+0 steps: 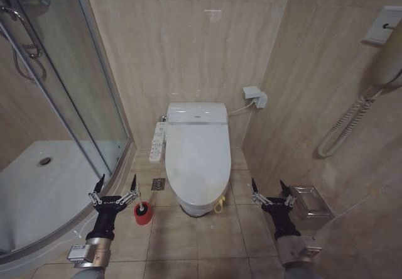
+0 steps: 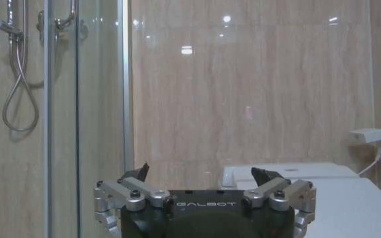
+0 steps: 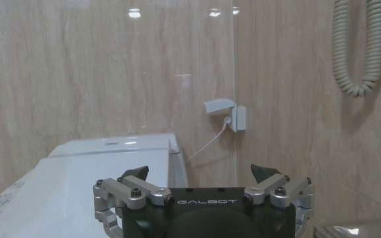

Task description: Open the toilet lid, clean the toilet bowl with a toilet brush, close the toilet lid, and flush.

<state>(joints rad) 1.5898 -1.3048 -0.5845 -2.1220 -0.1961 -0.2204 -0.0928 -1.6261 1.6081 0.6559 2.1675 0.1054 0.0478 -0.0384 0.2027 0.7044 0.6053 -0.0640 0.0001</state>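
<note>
Two grippers hover low over a beige tiled bathroom floor (image 1: 207,241), both with fingers spread apart and holding nothing. Between them, against the back wall, stands the white ceramic toilet bowl (image 1: 195,207), covered by the large glossy white plastic toilet lid (image 1: 196,156), which lies shut, a small yellow ribbon tab at its front edge. Left gripper (image 1: 116,185) sits just beside the toilet brush (image 1: 143,212), which stands in its round red cup holder. Right gripper (image 1: 270,188) hangs near a metal toilet paper holder on the right wall.
</note>
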